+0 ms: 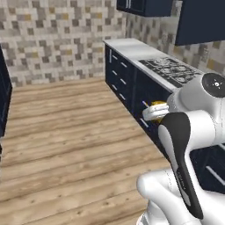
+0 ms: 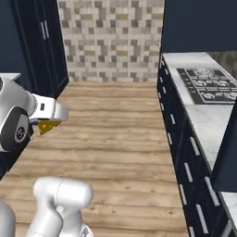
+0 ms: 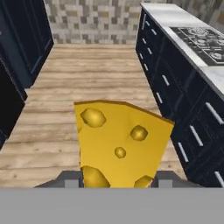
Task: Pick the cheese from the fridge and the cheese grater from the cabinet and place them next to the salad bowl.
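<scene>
The gripper (image 3: 117, 180) sits at the bottom centre of the hand view, its two grey fingertips (image 3: 70, 179) rising on either side of the cheese (image 3: 120, 144), which stands clamped between them; the jaws are closed on the wedge. The cheese is a yellow-orange wedge with several holes, its broad face toward the camera, its narrower end pointing down between the fingertips. In the left base view a sliver of the cheese (image 1: 158, 105) peeks out at centre right, just past the white wrist of the arm (image 1: 184, 132), which rises from the lower right of that frame; in the right base view the cheese (image 2: 46, 126) shows as a small yellow corner at middle left, under the white hand.

Beyond the wedge lies a wooden plank floor (image 3: 96, 83), running up the middle of the hand view to a mosaic tiled wall (image 3: 92, 19) at the top; along the right side runs a row of navy drawers (image 3: 175, 92) with silver handles, topped by a pale counter (image 3: 175, 17) with a cooktop (image 3: 205, 41) set into it at the upper right; tall dark navy doors (image 3: 24, 39) stand at the upper left. In the left base view dark wall cabinets (image 1: 200, 19) hang at the upper right, above the counter.
</scene>
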You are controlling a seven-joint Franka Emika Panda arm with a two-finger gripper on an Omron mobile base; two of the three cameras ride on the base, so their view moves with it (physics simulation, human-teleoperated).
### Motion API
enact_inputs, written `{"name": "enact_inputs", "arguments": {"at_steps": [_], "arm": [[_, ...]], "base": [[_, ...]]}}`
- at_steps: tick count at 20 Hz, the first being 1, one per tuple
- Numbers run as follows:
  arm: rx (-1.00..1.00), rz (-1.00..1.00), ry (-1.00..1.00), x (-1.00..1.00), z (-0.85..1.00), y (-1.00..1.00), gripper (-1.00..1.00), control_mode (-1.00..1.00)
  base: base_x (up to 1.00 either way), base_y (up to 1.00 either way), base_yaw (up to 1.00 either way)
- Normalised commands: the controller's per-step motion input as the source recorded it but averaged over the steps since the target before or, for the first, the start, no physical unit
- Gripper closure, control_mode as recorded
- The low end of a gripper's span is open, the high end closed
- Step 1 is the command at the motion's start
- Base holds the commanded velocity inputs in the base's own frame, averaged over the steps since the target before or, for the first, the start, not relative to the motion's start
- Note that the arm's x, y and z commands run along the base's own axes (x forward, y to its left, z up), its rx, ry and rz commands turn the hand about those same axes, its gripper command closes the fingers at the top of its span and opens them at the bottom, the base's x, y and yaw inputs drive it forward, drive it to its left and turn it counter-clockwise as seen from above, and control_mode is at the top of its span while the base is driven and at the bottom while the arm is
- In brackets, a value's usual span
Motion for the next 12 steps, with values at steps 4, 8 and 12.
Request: {"name": "enact_inputs", "arguments": {"at_steps": [4, 8, 12], "arm": [[0.00, 0.00, 0.00, 0.00, 0.00, 0.00, 1.00, 1.00], [0.00, 0.00, 0.00, 0.00, 0.00, 0.00, 1.00, 1.00], [0.00, 0.00, 0.00, 0.00, 0.00, 0.00, 1.00, 1.00]], "base": [[0.35, 0.23, -0.64], [0.36, 0.23, -0.66], [0.28, 0.23, -0.72]]}}
